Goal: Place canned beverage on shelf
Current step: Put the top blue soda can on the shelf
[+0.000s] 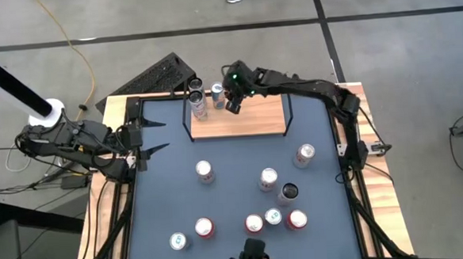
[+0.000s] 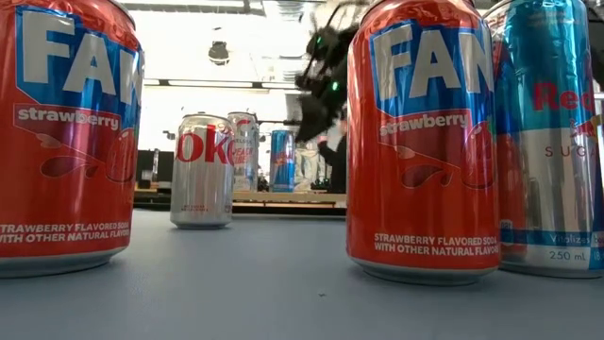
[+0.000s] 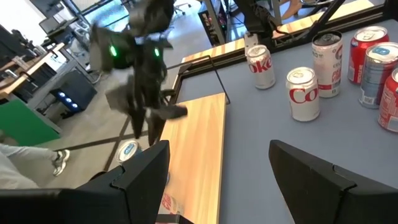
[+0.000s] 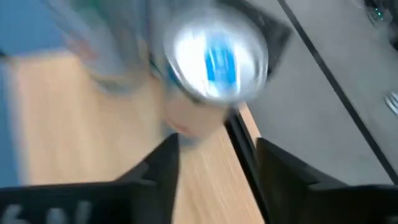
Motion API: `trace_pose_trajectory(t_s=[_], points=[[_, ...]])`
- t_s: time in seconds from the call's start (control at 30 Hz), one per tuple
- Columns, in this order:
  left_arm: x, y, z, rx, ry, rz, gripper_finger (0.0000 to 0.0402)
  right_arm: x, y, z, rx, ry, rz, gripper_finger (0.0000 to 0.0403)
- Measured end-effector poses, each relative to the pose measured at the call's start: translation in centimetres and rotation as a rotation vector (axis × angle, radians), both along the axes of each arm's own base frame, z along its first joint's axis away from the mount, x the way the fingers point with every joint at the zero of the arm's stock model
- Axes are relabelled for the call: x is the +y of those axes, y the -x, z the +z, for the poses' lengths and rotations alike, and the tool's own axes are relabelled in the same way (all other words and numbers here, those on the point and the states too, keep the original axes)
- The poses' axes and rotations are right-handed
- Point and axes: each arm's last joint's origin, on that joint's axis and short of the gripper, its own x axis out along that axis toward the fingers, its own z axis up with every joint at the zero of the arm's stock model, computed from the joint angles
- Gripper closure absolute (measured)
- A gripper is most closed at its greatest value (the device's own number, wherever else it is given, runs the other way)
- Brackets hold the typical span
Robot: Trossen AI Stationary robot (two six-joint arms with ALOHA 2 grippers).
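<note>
right wrist view: blurred can (image 4: pixel 214 62)

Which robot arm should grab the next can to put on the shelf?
Probably the right. Its open claw hangs over the shelf, beside the blue can standing there, and loose cans like the one at stand on its side. The left claw waits at the table's left edge.

A robotics lab or workshop. Two arms are bolted to a wood-rimmed table (image 1: pixel 382 209) standing on bare grey concrete floor (image 1: pixel 402 53) crossed by dark lines, with a yellow cable (image 1: pixel 81 54) trailing loose. Beyond the right gripper (image 1: pixel 232 106) the low view shows ceiling strip lights (image 2: pixel 222 85), and desks with monitors (image 3: pixel 53 22) stand nearby.
</note>
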Motion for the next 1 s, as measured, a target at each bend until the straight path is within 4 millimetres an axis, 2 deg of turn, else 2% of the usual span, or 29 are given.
trace_pose_trajectory(t_s=[0.1, 0.2, 0.27, 0.5, 0.8, 0.87, 1.0], points=[[0.0, 0.0, 0.0, -0.001, 0.000, 0.002, 0.0136, -0.2, -0.8, -2.0, 0.030, 0.001, -0.051, 0.0305], [0.0, 0.0, 0.0, 0.000, -0.001, 0.003, 0.0136, -0.3, -1.3, -3.0, 0.021, -0.021, -0.070, 0.0373], [0.0, 0.0, 0.0, 0.000, -0.001, 0.003, 0.0136, -0.3, -1.6, -3.7, 0.030, -0.027, -0.070, 0.0394], [0.0, 0.0, 0.0, 0.001, -0.001, 0.003, 0.0136, -0.5, -2.1, -3.2, -0.037, 0.002, -0.063, 0.0378], [0.0, 0.0, 0.0, 0.000, 0.004, 0.004, 0.0136, -1.2, -1.7, -2.9, -0.040, 0.033, -0.103, 0.0402], [0.0, 0.0, 0.0, 0.001, 0.004, 0.004, 0.0136, -1.1, -1.4, -2.2, -0.028, 0.077, -0.117, 0.0402], [0.0, 0.0, 0.0, 0.000, 0.006, 0.004, 0.0136, 0.0, -0.8, 0.5, -0.026, 0.149, -0.132, 0.0403]])
